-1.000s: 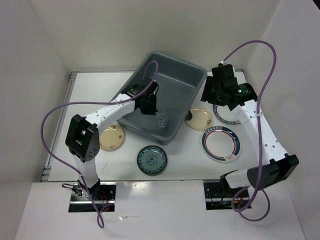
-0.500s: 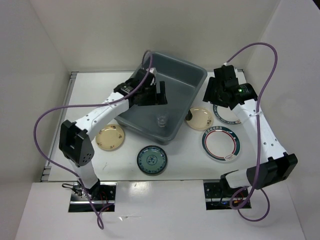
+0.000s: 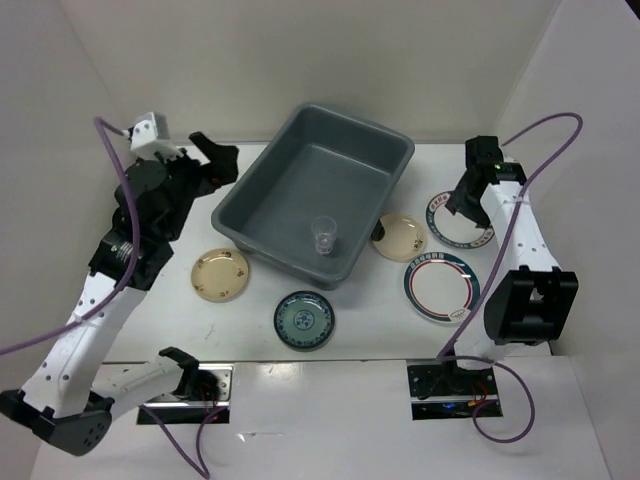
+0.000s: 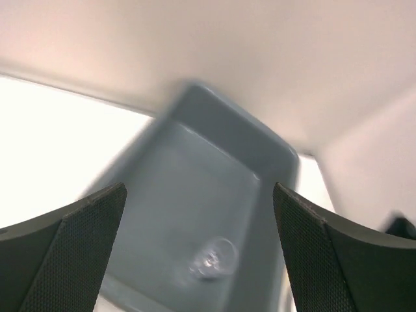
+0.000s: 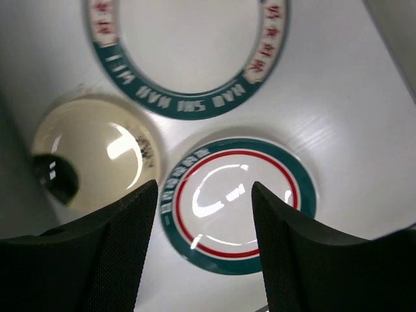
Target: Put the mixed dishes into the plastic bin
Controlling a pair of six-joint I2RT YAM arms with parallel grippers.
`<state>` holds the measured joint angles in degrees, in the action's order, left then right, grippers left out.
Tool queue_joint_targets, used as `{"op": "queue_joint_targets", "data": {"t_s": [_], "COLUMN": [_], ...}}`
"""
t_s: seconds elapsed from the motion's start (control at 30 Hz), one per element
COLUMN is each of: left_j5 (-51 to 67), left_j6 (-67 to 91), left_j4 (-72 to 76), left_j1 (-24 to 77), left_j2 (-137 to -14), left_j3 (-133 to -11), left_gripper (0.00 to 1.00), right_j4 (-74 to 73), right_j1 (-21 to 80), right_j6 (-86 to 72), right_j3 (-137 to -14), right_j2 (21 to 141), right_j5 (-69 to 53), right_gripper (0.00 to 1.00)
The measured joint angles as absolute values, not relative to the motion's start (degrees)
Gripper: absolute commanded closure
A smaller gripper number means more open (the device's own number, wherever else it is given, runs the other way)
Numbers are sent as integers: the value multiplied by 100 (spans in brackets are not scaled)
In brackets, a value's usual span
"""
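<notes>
The grey plastic bin (image 3: 300, 185) (image 4: 214, 175) holds one clear cup (image 3: 324, 238) (image 4: 214, 257) standing on its floor. My left gripper (image 3: 212, 158) (image 4: 198, 195) hangs wide open and empty, high beside the bin's left rim. On the table lie two beige plates (image 3: 222, 274) (image 3: 403, 238) (image 5: 97, 153), a teal patterned plate (image 3: 304, 320) and two green-red-banded plates (image 3: 442, 288) (image 3: 458, 226) (image 5: 237, 201) (image 5: 188, 52). Above the banded plates my right gripper (image 3: 463, 197) (image 5: 205, 195) hovers open and empty. A small dark round thing (image 3: 383, 236) (image 5: 55, 177) sits at the right beige plate's edge.
White walls enclose the table on the left, back and right. The right arm's upper link (image 3: 520, 240) reaches over the table's right side, close to the right wall. Purple cables loop from both arms.
The left gripper opened, pulled up out of the bin and swung far to the left. The right gripper moved from the bin's right rim towards the right wall, over the banded plates.
</notes>
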<state>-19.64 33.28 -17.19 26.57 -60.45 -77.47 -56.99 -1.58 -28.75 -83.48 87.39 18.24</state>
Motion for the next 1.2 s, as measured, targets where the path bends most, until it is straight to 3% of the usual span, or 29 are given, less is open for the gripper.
{"op": "queue_joint_targets", "data": {"t_s": [0.17, 0.4, 0.6, 0.77, 1.2], "left_j5": [-1686, -864, -873, -880, -921], "left_j6": [3564, 3861, 3743, 3614, 3424], "left_j4": [-1564, -1900, -1820, -1793, -1793], "left_j1": [1942, 1815, 1813, 1813, 1813], "left_j2": [-5787, -6088, -5931, -5902, -5905], "left_j3": [-6805, -5861, -5861, -5861, -5861], "left_gripper": [0, 0, 0, 0, 0], "right_j4": [-5669, -5391, -4866, -4333, -3791], "right_j1": [-836, -1817, -1820, -1802, -1787], "right_j6": [-3044, -3345, -3870, -4327, -5151], "right_j3": [-8077, -7568, -7172, -7041, -6626], "right_j2": [8995, 9605, 9911, 10001, 10022], "right_j5": [1990, 1636, 967, 537, 591], "right_gripper": [37, 43, 43, 49, 50]}}
